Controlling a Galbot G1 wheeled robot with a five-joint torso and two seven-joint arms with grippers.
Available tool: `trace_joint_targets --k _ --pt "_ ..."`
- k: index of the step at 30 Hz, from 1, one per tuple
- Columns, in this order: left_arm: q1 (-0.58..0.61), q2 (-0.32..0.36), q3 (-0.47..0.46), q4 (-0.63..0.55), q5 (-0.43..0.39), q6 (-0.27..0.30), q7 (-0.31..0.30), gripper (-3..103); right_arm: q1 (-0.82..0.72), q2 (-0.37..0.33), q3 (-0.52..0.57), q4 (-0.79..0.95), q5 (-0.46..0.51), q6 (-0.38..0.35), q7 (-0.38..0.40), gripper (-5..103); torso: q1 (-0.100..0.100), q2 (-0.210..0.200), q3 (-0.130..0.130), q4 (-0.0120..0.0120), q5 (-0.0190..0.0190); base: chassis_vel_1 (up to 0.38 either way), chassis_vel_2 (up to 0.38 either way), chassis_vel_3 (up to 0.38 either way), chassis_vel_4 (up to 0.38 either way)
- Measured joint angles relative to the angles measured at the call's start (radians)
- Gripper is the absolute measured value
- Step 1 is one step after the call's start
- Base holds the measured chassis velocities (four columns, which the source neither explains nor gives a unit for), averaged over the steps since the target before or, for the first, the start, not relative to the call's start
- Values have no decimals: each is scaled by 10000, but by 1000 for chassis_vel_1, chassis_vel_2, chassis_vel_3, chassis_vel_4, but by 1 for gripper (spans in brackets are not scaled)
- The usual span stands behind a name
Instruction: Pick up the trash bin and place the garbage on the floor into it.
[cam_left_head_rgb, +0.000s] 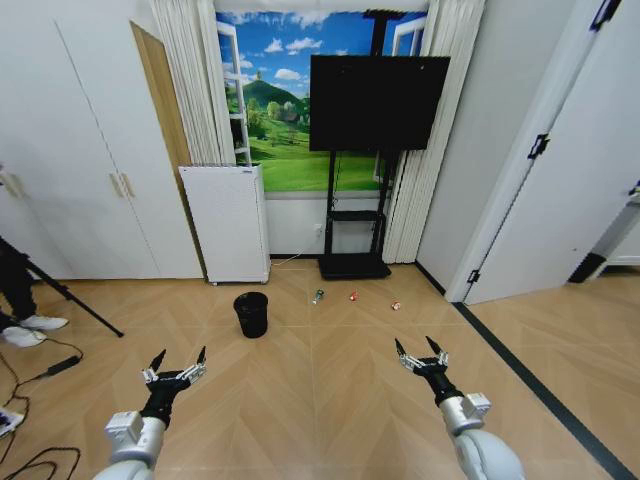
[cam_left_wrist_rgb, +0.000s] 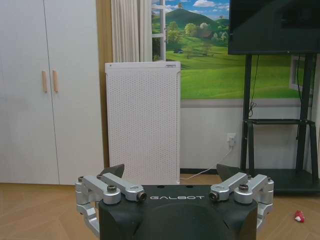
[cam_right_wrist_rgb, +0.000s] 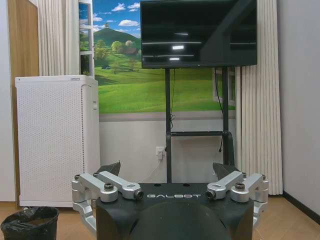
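The trash bin (cam_left_head_rgb: 251, 314), a small black mesh basket lined with a bag, stands on the wood floor in front of me, left of centre. It also shows in the right wrist view as the trash bin (cam_right_wrist_rgb: 30, 223). The garbage lies to its right near the TV stand: a clear bottle (cam_left_head_rgb: 318, 296), a small red can (cam_left_head_rgb: 353, 296) and a red-and-white piece (cam_left_head_rgb: 395, 306). One red piece (cam_left_wrist_rgb: 299, 216) is in the left wrist view. My left gripper (cam_left_head_rgb: 180, 357) (cam_left_wrist_rgb: 171, 171) and right gripper (cam_left_head_rgb: 418, 346) (cam_right_wrist_rgb: 167, 169) hang open and empty, well short of the bin.
A white perforated appliance (cam_left_head_rgb: 227, 222) stands against the wall behind the bin. The black TV stand base (cam_left_head_rgb: 354, 266) sits beyond the garbage. At the far left are a person's shoes (cam_left_head_rgb: 28, 328), a tripod leg (cam_left_head_rgb: 70, 295) and floor cables (cam_left_head_rgb: 40, 372). A dark floor strip (cam_left_head_rgb: 520, 365) runs on the right.
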Motion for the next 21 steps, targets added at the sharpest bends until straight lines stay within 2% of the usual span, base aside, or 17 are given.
trace_joint_targets --k 10,21 --pt "-75 54 -6 66 -21 -4 9 100 -12 58 -16 -69 -49 91 1 100 0 0 0 3 0 -152 146 151 -156" --pt "-119 57 26 157 -13 -11 37 100 -37 85 -49 -141 -39 166 5 100 2 0 0 1 3 -268 279 273 -276"
